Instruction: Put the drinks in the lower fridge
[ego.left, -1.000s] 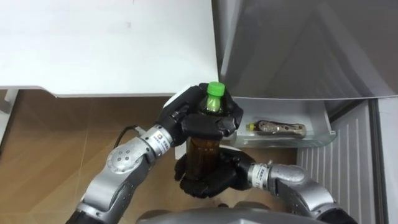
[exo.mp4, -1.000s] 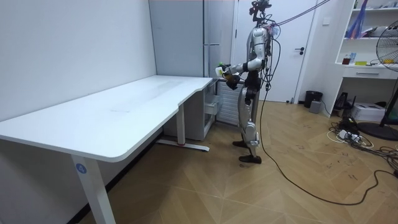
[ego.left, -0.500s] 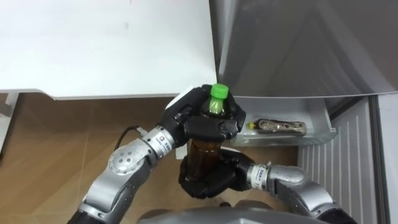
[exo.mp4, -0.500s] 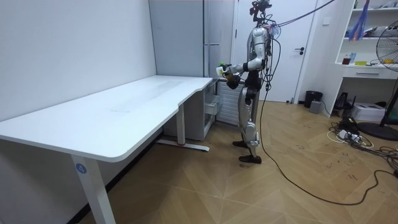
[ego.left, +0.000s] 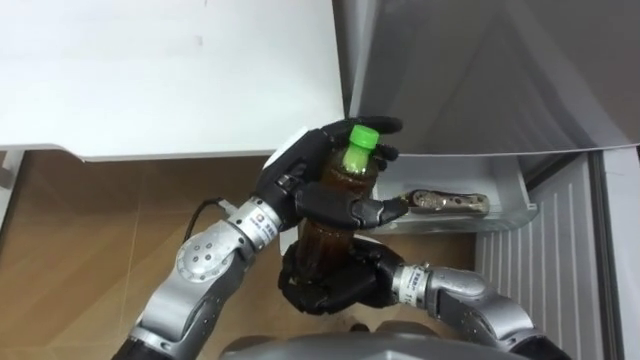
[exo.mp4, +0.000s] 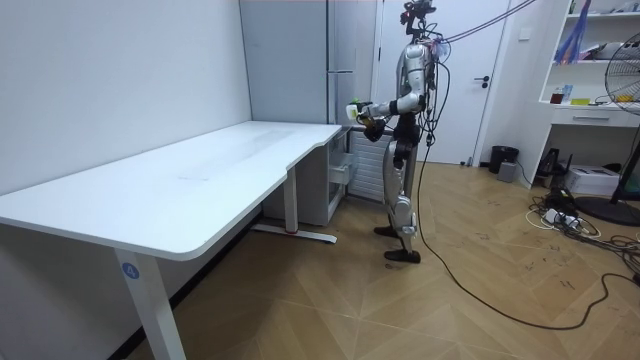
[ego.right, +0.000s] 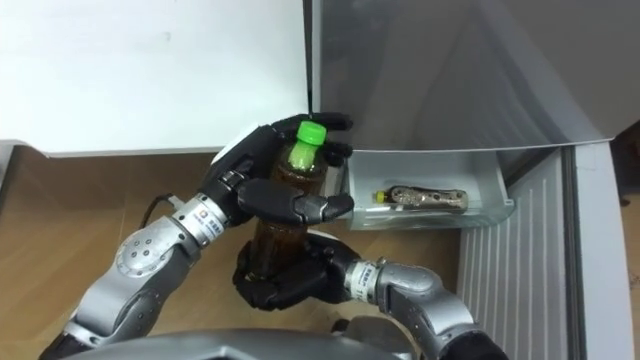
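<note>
Standing between the end of a long white table (ego.left: 160, 70) and a tall grey metal fridge (ego.left: 480, 80), the robot holds a drink before its chest with its right hand. Low on the fridge, a pale translucent drawer (ego.left: 512, 214) stands pulled open, and a small dark bottle with a yellow cap (ego.left: 445, 204) lies on its side inside.

To do this step well, the held bottle probably needs to travel forward and to the right, clear the drawer's near wall, then come down beside the lying bottle. The right hand's grip should stay firm until it rests.

The left hand (ego.left: 295, 180) is opening around the upper part of the brown plastic bottle (ego.left: 322, 240). Its fingers (ego.left: 350, 207) stretch out past the bottle's shoulder and behind its neck. The right hand (ego.left: 330, 288) is closed round the base from below. The bottle stands upright, just left of the drawer, above the wooden floor (ego.left: 100, 220) and apart from the table. Its round green cap (ego.left: 362, 137) pokes out above the fingers.
</note>
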